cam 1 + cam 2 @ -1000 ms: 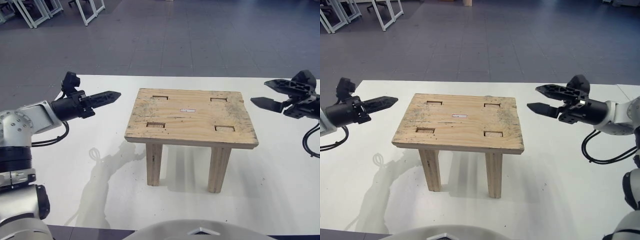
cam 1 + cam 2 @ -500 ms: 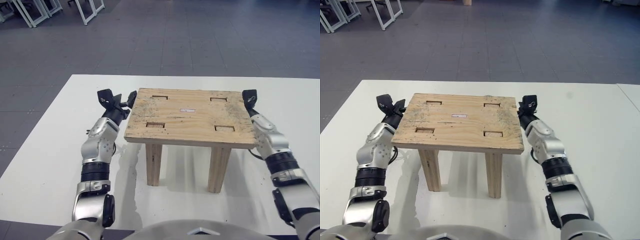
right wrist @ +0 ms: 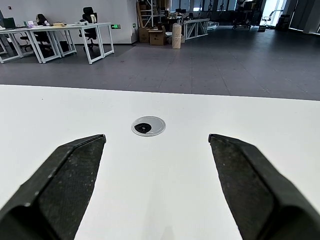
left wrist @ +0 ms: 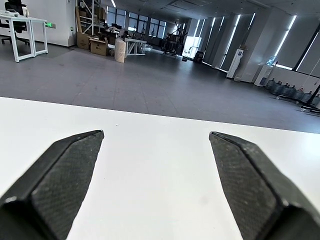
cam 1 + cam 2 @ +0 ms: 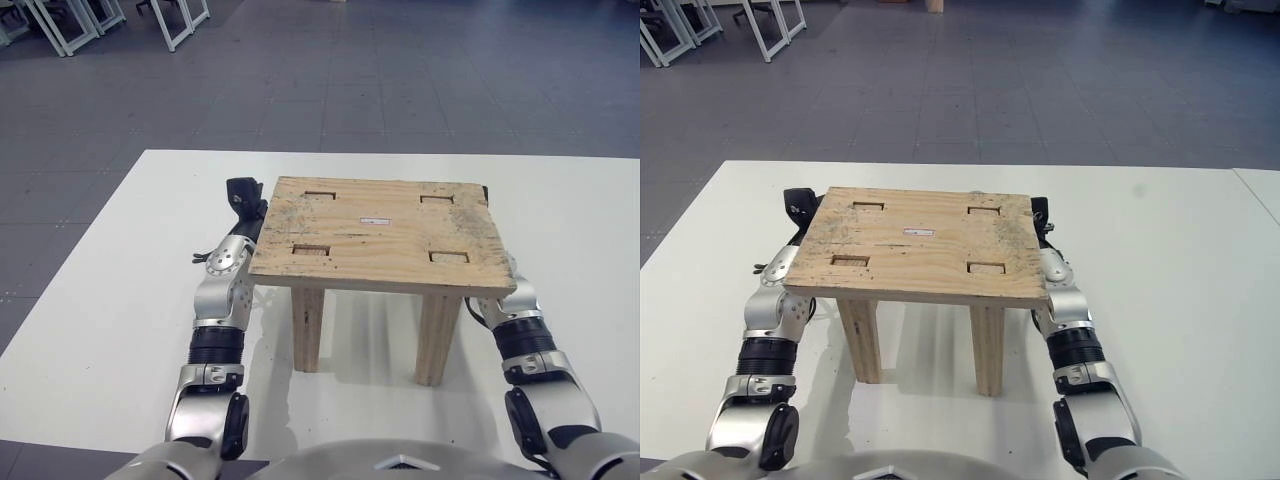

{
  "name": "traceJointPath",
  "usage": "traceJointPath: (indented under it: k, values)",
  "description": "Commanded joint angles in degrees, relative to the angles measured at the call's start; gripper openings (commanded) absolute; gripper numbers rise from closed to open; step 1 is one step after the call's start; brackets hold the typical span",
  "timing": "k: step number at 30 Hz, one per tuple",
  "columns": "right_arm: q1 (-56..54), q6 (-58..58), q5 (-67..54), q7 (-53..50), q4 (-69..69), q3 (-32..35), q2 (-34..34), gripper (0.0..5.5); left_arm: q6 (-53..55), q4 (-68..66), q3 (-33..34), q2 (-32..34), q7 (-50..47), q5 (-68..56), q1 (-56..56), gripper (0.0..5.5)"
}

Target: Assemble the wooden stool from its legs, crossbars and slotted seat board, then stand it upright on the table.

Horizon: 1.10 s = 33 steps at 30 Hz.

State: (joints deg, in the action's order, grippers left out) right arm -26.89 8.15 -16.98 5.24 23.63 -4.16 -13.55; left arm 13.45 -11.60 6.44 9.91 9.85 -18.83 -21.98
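The assembled wooden stool [image 5: 372,285] stood upright near the middle of the white table [image 5: 100,300], seat board [image 5: 380,232] uppermost. The left gripper [image 4: 156,135] sat just beside the board's left edge, the right gripper [image 3: 157,136] beside its right edge. Both sets of jaws were spread apart, grasping nothing

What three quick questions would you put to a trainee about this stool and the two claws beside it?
1. True or false: the stool lies on its side on the table.
2. How many slots show in the seat board?
3. The left gripper and the right gripper are: A) both open and empty; B) both shut on a leg; C) one open, one shut.

Key: 1 false, it stands upright; 2 four; 3 A.
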Motion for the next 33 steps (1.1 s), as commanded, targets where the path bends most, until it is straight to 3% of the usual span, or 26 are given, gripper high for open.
traceJointPath:
  k: [1,33]
  values:
    - [-1.91,0.76,1.79,1.33,1.97,1.66,0.85,3.80,-0.45,1.83,0.56,-0.98,-1.39,1.28,1.61,3.91]
    - [-3.18,1.15,7.06,4.23,3.97,6.84,2.94,3.80,0.41,2.45,0.18,-2.14,-1.03,3.44,2.04,3.91]
